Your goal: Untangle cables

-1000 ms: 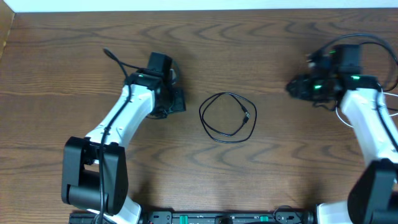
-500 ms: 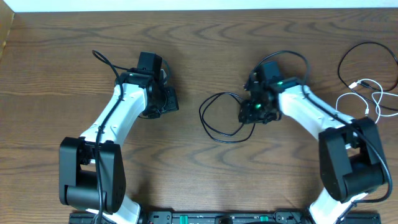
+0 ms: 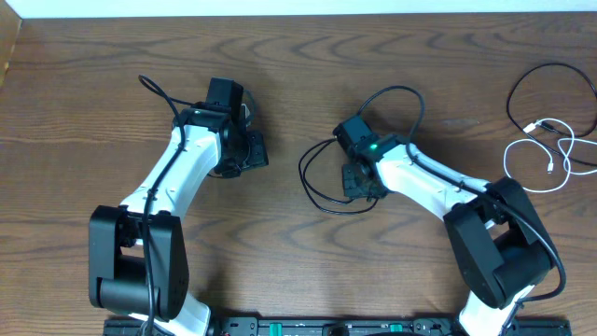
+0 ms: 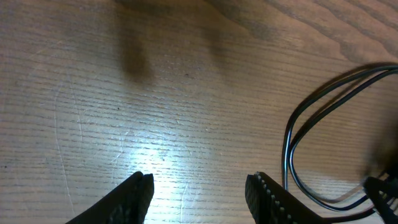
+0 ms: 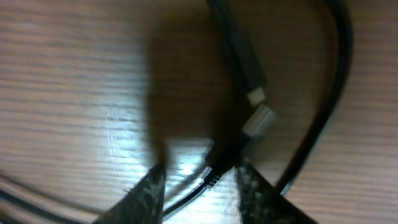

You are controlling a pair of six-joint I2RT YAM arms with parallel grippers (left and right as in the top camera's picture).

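Observation:
A black cable (image 3: 302,177) lies coiled at the table's centre. My right gripper (image 3: 359,182) hangs low over the coil's right side. In the right wrist view its fingers (image 5: 149,194) stand a little apart, and a strand of the black cable (image 5: 200,185) runs across the gap between them. Two silver-tipped plugs (image 5: 256,95) lie just ahead. The picture is blurred, and I see no pinch on the strand. My left gripper (image 3: 254,149) stands open left of the coil. Bare wood shows between its fingers (image 4: 134,198), and the coil's loop (image 4: 291,146) is off to the right.
A white cable (image 3: 508,154) and another black cable (image 3: 512,93) lie loose at the far right edge. The right arm's own thick wire (image 3: 410,91) arches above its wrist. The table's back edge (image 3: 298,11) runs along the top.
My right arm has swung from the far right to the centre coil, and its jaws have narrowed. The left gripper shifted slightly left a second ago and has held still since.

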